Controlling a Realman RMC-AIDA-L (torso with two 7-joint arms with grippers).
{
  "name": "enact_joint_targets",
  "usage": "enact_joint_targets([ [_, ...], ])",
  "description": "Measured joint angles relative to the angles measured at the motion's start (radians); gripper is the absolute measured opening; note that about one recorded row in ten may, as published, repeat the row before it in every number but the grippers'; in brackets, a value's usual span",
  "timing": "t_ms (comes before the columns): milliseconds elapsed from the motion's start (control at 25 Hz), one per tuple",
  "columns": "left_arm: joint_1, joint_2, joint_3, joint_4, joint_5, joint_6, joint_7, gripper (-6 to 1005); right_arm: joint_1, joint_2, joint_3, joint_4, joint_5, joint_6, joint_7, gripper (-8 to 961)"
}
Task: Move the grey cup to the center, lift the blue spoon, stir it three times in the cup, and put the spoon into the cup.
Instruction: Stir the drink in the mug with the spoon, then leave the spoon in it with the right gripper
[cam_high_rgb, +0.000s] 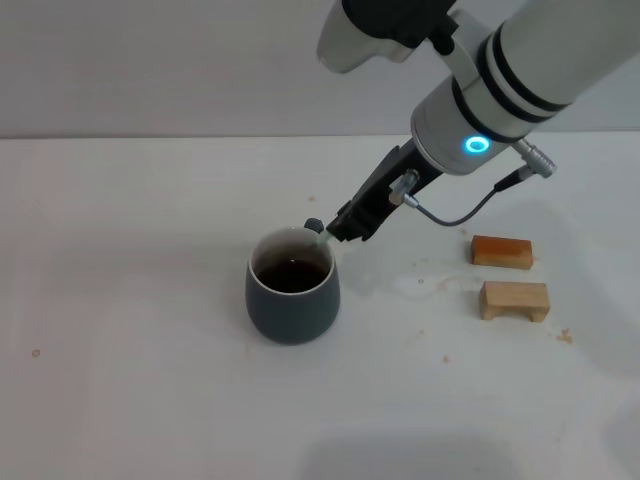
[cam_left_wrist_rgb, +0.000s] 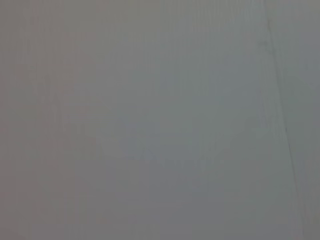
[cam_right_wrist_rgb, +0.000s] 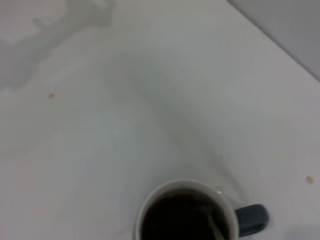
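The grey cup (cam_high_rgb: 292, 300) stands upright near the middle of the white table, with dark brown liquid inside and its handle turned to the far side. My right gripper (cam_high_rgb: 340, 228) reaches down from the upper right to just above the cup's far right rim. It is shut on the pale handle of the blue spoon (cam_high_rgb: 322, 238), which slants down into the cup. In the right wrist view the cup (cam_right_wrist_rgb: 150, 212) is seen from above, and the spoon's neck (cam_right_wrist_rgb: 215, 226) dips into the liquid. The left gripper is out of view.
Two small wooden blocks (cam_high_rgb: 501, 250) (cam_high_rgb: 514, 300) lie to the right of the cup, with a few crumbs around them. The white tabletop (cam_high_rgb: 130, 300) stretches to the left and front. The left wrist view shows only a plain grey surface.
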Motion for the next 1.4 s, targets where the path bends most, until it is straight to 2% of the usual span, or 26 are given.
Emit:
enact_joint_targets([
  [320,-0.003,0.0,0.0,0.0,0.0,0.0,0.0,-2,0.047,0.0,-0.008,-0.057,-0.002,-0.012,-0.022,159],
  [720,0.003,0.0,-0.001,-0.004,0.0,0.001,0.0,-2,0.062,0.007,-0.012,-0.046,0.029,0.024,-0.022,159],
  [1040,0.003,0.001,-0.002,-0.003,0.0,0.003,0.0,-2,0.079,0.009,-0.028,-0.079,0.005,-0.041,-0.016,159],
  [1400,0.0,0.002,-0.005,-0.004,0.0,0.003,0.0,-2,0.089,0.008,-0.027,-0.077,-0.006,0.029,-0.017,159],
])
